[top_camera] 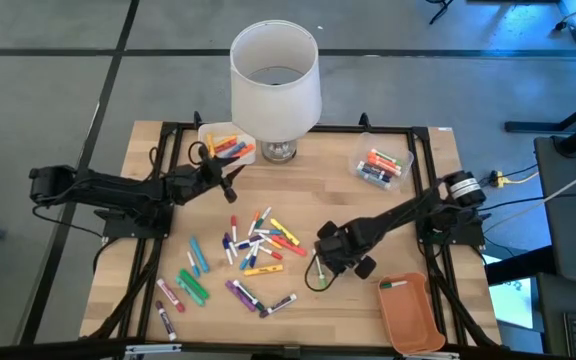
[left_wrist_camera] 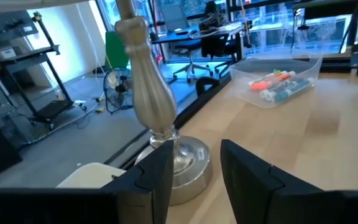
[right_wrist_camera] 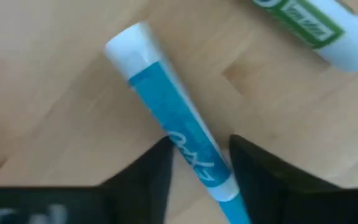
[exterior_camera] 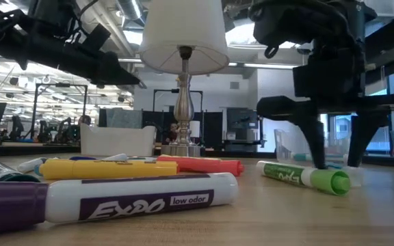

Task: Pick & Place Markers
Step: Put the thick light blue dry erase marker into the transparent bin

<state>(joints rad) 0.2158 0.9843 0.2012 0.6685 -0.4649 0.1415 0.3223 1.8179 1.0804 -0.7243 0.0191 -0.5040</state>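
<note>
Capped markers (top_camera: 253,250) lie scattered mid-table; a blue one (right_wrist_camera: 178,140) lies flat between the jaws.

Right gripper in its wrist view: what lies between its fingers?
A blue marker lies on the bare wood between the right gripper's fingers, shown in the right wrist view. A green marker lies farther off.

A wooden table (top_camera: 128,225) carries a white-shaded lamp (top_camera: 275,75) at twelve o'clock. Loose markers (top_camera: 253,255) scatter across its middle toward seven o'clock. A white tray (top_camera: 208,135) of markers sits at eleven o'clock, a clear bin (top_camera: 381,166) of markers at one. An orange tray (top_camera: 411,314) lies at five o'clock. The left gripper (top_camera: 230,186) hovers near the white tray; the right gripper (top_camera: 320,266) is low beside a green marker (top_camera: 321,272).
</note>
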